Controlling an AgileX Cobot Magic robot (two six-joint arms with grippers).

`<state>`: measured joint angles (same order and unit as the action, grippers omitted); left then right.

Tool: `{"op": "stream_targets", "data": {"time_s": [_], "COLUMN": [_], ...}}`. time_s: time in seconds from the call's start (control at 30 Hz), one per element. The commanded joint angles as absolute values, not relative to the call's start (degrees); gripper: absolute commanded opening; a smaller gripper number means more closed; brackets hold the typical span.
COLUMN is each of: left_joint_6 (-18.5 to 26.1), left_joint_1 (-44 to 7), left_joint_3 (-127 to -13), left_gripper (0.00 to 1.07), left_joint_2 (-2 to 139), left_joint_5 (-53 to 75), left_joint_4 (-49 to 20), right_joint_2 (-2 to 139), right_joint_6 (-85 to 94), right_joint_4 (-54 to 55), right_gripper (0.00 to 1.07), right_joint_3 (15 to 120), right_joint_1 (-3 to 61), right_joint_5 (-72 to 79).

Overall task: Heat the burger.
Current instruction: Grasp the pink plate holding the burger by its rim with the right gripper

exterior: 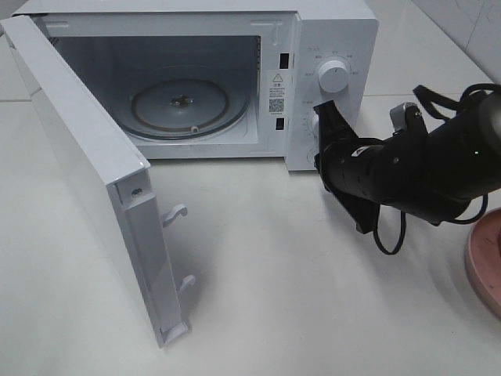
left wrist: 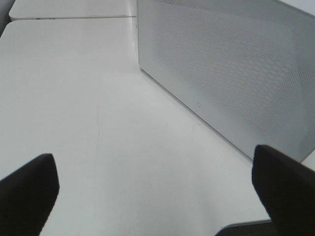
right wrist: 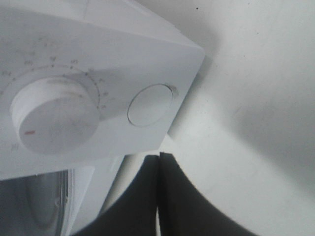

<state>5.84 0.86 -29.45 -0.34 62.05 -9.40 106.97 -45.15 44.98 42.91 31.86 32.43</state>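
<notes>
**tom:** Tips of right pincer (right wrist: 159,162) pressed flat together, gripping nothing, parked right beside round button (right wrist: 150,104) and dial (right wrist: 54,115) on microwave (exterior: 333,31). Can't spot the burger in any view though.

**kez:** Same, nowhere in shot. Just a sliver of pink plate (exterior: 487,262) well behind that pincer, back along its arm, so guessing right arm nearer. Long axis? No clue. Door (exterior: 78,164) open, turntable (exterior: 188,102) bare, sideways of the tips past the panel.

**tom:** Left pincer (left wrist: 155,179) spread wide, empty, facing door's meshed outer face. Missing from overhead view; plate caught only from up there.
</notes>
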Motion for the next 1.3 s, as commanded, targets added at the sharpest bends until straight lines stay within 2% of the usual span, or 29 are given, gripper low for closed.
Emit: {"op": "stream_targets", "data": {"time_s": [0.03, 0.27, 0.5, 0.63, 0.87, 0.93, 1.03, 1.1, 1.2, 1.3], "left_joint_6": [5.44, 5.44, 5.44, 5.44, 5.44, 5.44, 5.44, 5.44, 5.44, 5.44], "left_joint_1": [0.80, 0.80, 0.80, 0.80, 0.80, 0.80, 0.80, 0.80, 0.80, 0.80], "left_joint_3": [-29.45, -29.45, -29.45, -29.45, -29.45, -29.45, -29.45, -29.45, -29.45, -29.45], "left_gripper": [1.00, 1.00, 1.00, 1.00, 1.00, 1.00, 1.00, 1.00, 1.00, 1.00], "left_joint_2": [-1.66, -1.66, -1.66, -1.66, -1.66, -1.66, -1.66, -1.66, -1.66, -1.66], "left_joint_5": [61.31, 61.31, 61.31, 61.31, 61.31, 61.31, 61.31, 61.31, 61.31, 61.31], "left_joint_4": [-9.45, -9.45, -9.45, -9.45, -9.45, -9.45, -9.45, -9.45, -9.45, -9.45], "right_joint_2": [103.53, 97.92, 94.19, 92.13, 89.09, 86.17, 85.43, 83.19, 82.79, 81.76], "right_joint_6": [-36.67, -22.69, -12.61, -11.34, -11.29, -10.14, -9.80, -9.45, -9.45, -9.40], "right_joint_4": [44.29, 43.60, 37.93, 29.22, 20.17, 12.32, 10.31, 4.30, 3.21, 0.00], "right_gripper": [0.02, 0.03, 0.03, 0.04, 0.05, 0.06, 0.06, 0.07, 0.08, 0.11], "right_joint_3": [42.17, 42.11, 42.11, 42.11, 42.11, 42.23, 42.46, 43.43, 43.66, 45.26], "right_joint_1": [31.51, 31.51, 31.51, 31.51, 31.51, 31.51, 31.51, 31.51, 31.51, 29.22], "right_joint_5": [27.27, 16.33, 4.01, -4.30, -12.89, -17.93, -19.65, -25.73, -27.16, -35.35]}}
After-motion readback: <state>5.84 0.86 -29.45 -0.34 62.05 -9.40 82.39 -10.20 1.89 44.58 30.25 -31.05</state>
